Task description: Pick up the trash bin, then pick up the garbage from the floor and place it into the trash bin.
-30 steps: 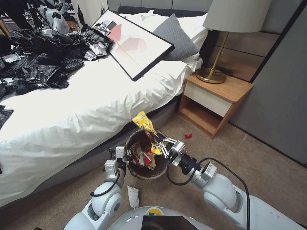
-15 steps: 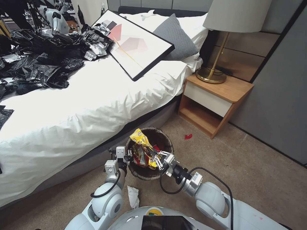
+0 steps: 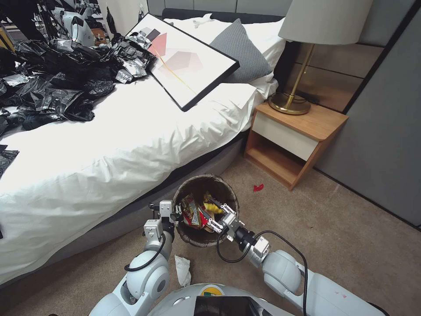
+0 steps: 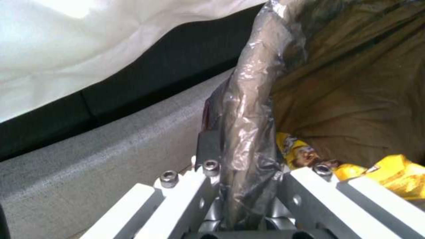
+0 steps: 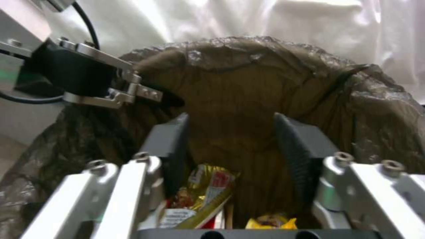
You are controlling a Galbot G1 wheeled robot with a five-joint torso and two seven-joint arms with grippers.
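Note:
The trash bin (image 3: pixel 206 177), lined with a dark brown bag, hangs from my left gripper beside the bed. My left gripper (image 3: pixel 175 216) is shut on its left rim; in the left wrist view the bag-wrapped rim (image 4: pixel 248 109) runs between the fingers of that gripper (image 4: pixel 248 159). My right gripper (image 3: pixel 213 216) hangs open just inside the bin's mouth, with nothing between its fingers (image 5: pixel 170 146). A yellow snack wrapper (image 3: pixel 210 202) and red wrappers (image 3: pixel 192 213) lie in the bin. On the carpet lie a white tissue (image 3: pixel 183 270) and a red scrap (image 3: pixel 258 188).
The bed (image 3: pixel 109 145) runs along the left, with a heap of black plastic sheets (image 3: pixel 52 87), a framed picture (image 3: pixel 184 61) and a grey pillow (image 3: pixel 241 50) on it. A wooden nightstand (image 3: pixel 294 136) with a lamp (image 3: pixel 302 61) stands at the right. Open carpet (image 3: pixel 351 228) lies right of the bin.
My right gripper came down from above the bin into its mouth and opened. The yellow wrapper it held now lies inside the bin. The left gripper kept still.

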